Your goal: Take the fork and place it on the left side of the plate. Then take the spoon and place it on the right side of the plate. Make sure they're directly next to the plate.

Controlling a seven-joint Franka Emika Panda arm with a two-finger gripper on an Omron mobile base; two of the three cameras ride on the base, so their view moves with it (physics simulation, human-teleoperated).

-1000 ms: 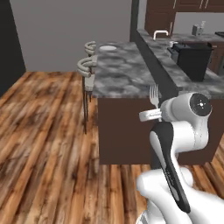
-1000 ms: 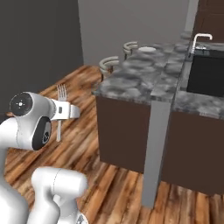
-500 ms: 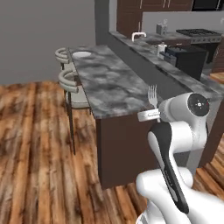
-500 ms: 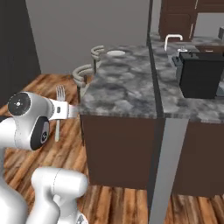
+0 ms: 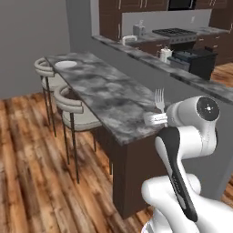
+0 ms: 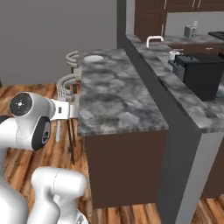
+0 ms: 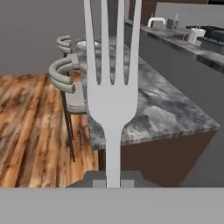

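End effector: the end effector sits right of centre in the left base view, and left of centre in the right base view; its jaws are clamped together on the fork handle.
Fork: the fork stands upright in the grip, tines up, running up the centre of the hand view; in the left base view its tines rise just above the end effector, over the near end of the bench.
Bench: a dark grey marbled bench on a brown base runs from the centre toward the upper left of the left base view; in the right base view it runs from the centre up.
Stools: two stools with curved pale backs stand along the bench's left side, one beyond the other.
Plate: the white plate lies on the far end of the bench, upper left in the left base view and upper centre in the right base view.
Floor: a wood plank floor fills the lower left.
Background: a higher grey counter with a tap lies beyond the bench.
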